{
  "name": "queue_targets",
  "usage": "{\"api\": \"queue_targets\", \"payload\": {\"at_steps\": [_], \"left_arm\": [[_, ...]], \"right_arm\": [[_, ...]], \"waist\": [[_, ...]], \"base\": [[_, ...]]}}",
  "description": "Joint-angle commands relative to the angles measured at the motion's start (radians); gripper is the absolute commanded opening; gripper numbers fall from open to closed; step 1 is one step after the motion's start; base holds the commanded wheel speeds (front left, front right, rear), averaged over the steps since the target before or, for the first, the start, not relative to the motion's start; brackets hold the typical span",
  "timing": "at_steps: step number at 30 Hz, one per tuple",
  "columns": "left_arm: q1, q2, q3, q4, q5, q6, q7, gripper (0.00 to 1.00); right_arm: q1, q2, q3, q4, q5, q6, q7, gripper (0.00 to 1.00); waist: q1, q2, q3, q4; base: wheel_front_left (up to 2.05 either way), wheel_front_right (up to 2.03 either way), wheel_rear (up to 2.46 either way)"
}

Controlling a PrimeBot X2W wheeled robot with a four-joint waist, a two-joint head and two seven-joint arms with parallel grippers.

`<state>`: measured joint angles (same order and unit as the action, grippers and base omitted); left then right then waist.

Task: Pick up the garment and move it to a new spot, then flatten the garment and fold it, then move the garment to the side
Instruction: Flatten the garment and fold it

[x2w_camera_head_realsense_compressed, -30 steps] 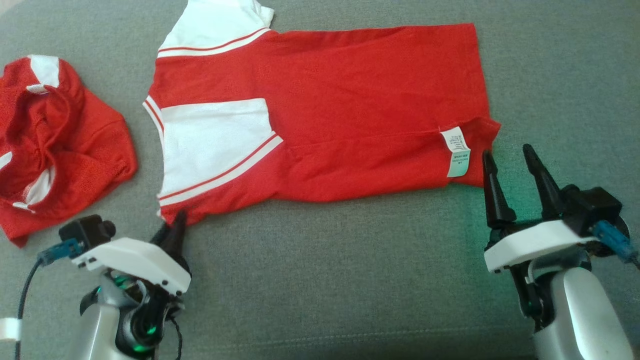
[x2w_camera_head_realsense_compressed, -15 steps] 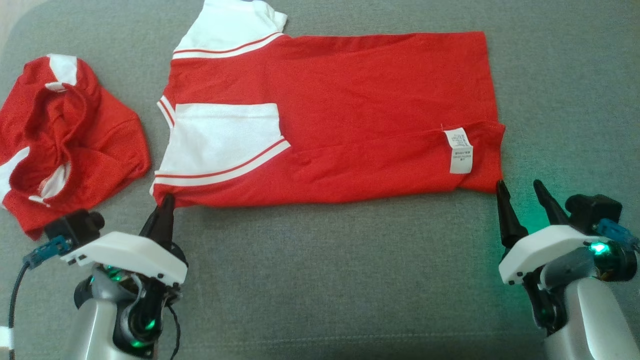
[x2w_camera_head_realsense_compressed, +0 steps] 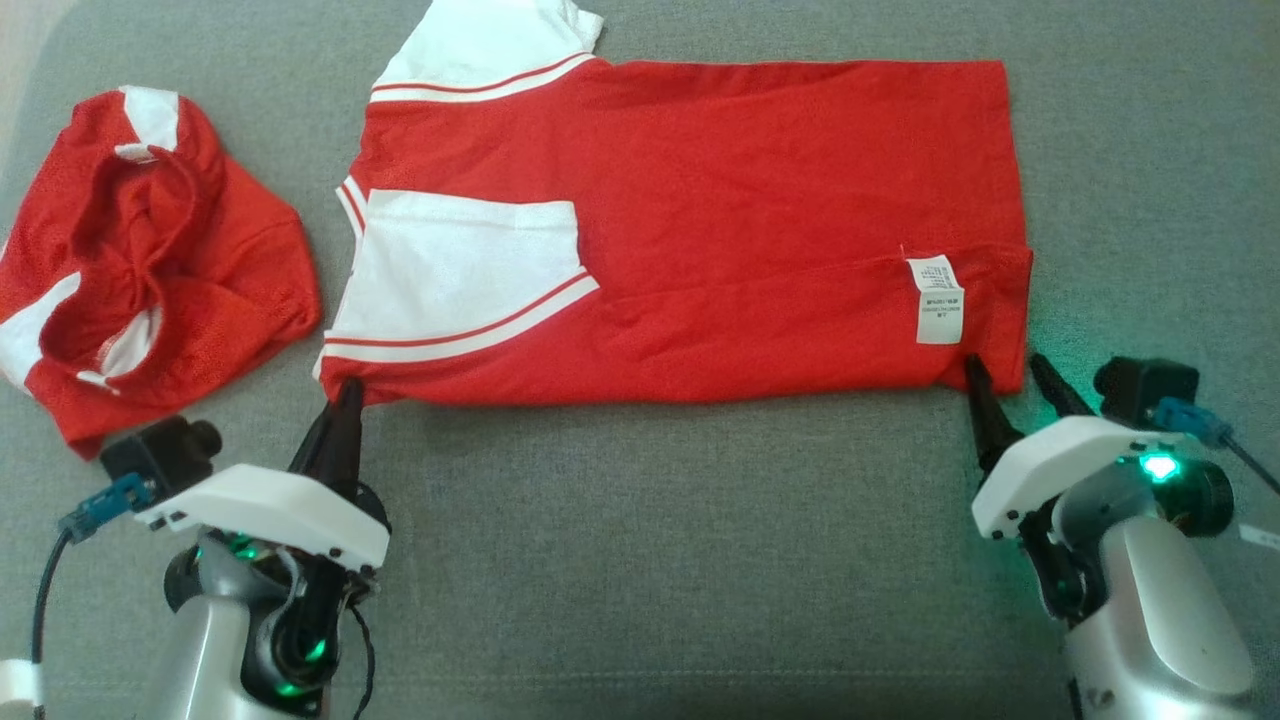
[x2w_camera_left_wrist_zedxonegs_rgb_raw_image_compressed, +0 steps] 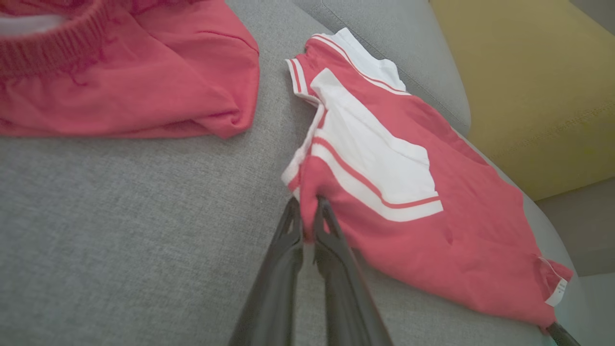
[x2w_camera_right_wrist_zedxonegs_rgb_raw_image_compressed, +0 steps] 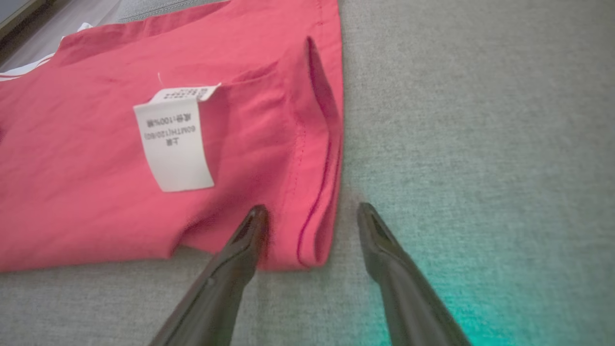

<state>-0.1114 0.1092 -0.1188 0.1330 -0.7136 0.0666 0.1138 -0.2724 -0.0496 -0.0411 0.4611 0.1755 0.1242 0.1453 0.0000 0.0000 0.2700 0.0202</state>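
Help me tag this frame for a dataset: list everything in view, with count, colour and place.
garment: one, red with white panels, spread flat mid-cushion
care label: one, white, on the garment near its right end
crumpled garment: one, red and white, at the left
seat cushion: one, grey, under everything
yellow upholstery: one patch, yellow, beyond the seat's far edge
left gripper: one, dark fingers, shut on the garment's near left corner
right gripper: one, dark fingers, open astride the near right corner
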Motion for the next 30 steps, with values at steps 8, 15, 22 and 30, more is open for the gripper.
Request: {"api": "queue_targets", "payload": {"at_steps": [8, 15, 22, 30], "left_arm": [[-0.038, 0.013, 0.032, -0.04, 0.009, -0.02, -0.046, 0.0], [-0.021, 0.013, 0.027, -0.077, 0.008, -0.029, -0.063, 0.0], [0.085, 0.014, 0.013, -0.176, 0.005, -0.016, -0.049, 0.0], [0.255, 0.019, -0.025, -0.243, -0.006, 0.004, 0.007, 0.0]], "right_arm": [[-0.025, -0.001, 0.032, 0.001, 0.006, 0.007, 0.006, 0.0], [0.017, -0.001, -0.004, -0.099, -0.037, 0.007, -0.002, 0.0], [0.159, -0.001, -0.007, -0.299, -0.052, 0.007, 0.07, 0.0], [0.346, -0.001, -0.028, -0.495, -0.054, 0.007, 0.179, 0.0]], "waist": [[0.0, 0.0, -0.006, -0.008], [0.0, 0.0, -0.034, -0.017], [0.0, 0.0, -0.062, -0.029], [0.0, 0.0, -0.079, -0.032]], "base": [[0.0, 0.0, 0.0], [0.0, 0.0, 0.0], [0.0, 0.0, 0.0], [0.0, 0.0, 0.0]]}}
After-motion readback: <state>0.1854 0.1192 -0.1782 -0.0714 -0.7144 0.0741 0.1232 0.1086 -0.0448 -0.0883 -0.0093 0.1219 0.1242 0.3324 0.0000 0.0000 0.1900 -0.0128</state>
